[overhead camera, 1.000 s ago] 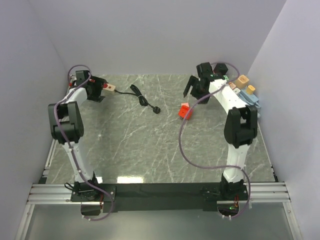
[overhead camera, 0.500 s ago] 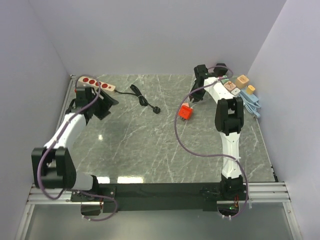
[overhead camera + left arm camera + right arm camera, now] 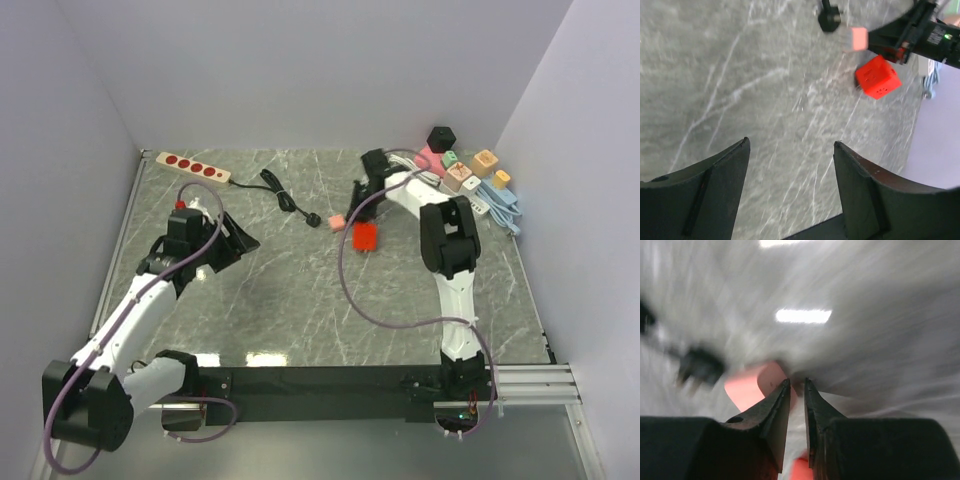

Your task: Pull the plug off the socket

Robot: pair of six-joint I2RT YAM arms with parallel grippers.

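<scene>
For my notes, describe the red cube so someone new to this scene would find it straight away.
On the grey marble table, look right of centre, well short of the coloured blocks clustered in the far right corner. The red cube lies there, just right of the black plug. It is the only bright red block, and clearly bigger than the small pink block beside it.

Your top camera looks down from high behind the near edge of the grey marble-patterned table (image 3: 300, 300), far enough back to take it all in. Your left wrist camera looks slantwise across it toward the red plastic cube (image 3: 878, 76) from mid-range; your right wrist camera sits close, blurred. All three share the small pink block (image 3: 337, 221).
</scene>
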